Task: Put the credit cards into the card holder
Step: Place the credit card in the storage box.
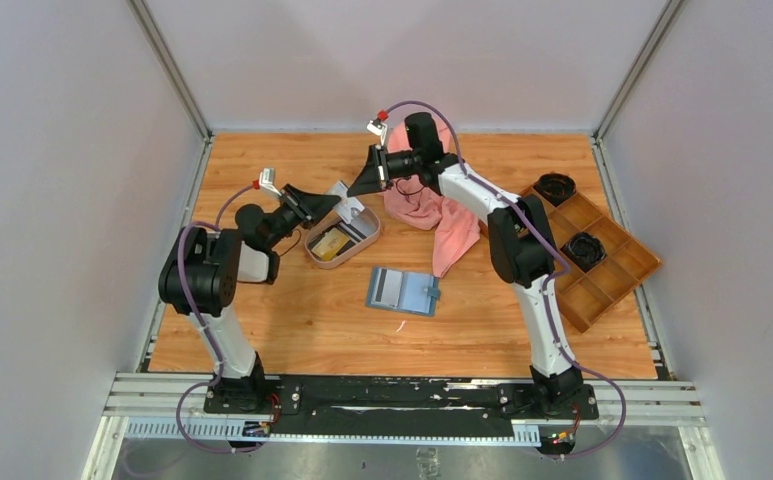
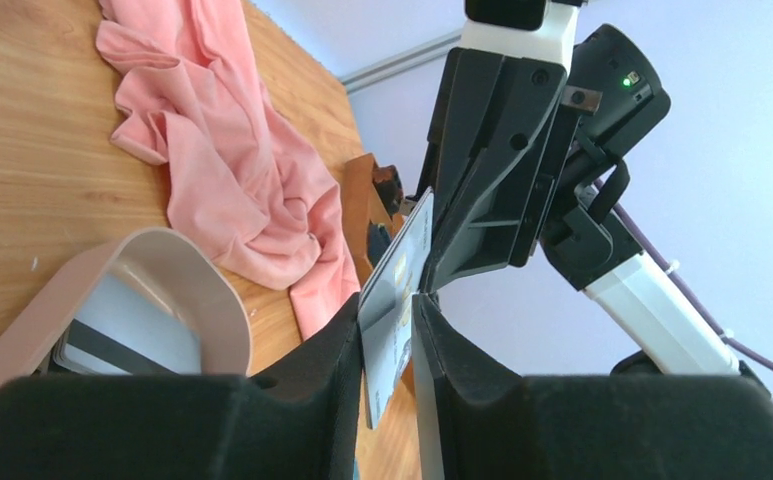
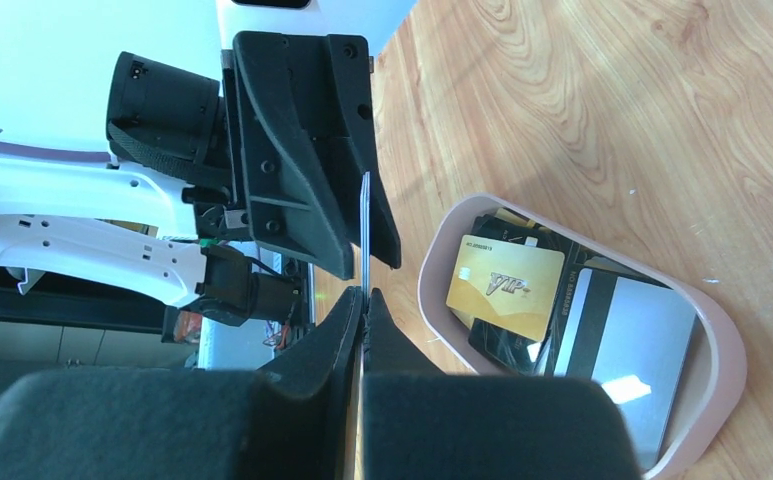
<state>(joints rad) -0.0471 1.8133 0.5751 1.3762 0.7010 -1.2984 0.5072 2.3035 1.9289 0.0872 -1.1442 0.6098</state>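
While the right gripper (image 3: 364,296) pinches a pale card (image 2: 402,258) edge-up above the beige tray (image 3: 427,282), the left gripper (image 2: 387,312) flanks its other end, grip unclear.

The tabletop (image 1: 292,320) is orange-brown wood grain. In the upper centre of the overhead view lies a salmon-pink cloth (image 1: 452,230). The card holder (image 1: 402,290) is teal-blue with a lighter grey-blue inner pocket. The compartment tray (image 1: 612,285) at right is brown. The oval tray (image 3: 427,280) is beige-pink and holds a gold card (image 3: 505,285) with "VIP" lettering, a silver-grey card (image 3: 627,345) and black cards (image 3: 502,345). The pale card (image 2: 397,290) is grey-white with dark print.
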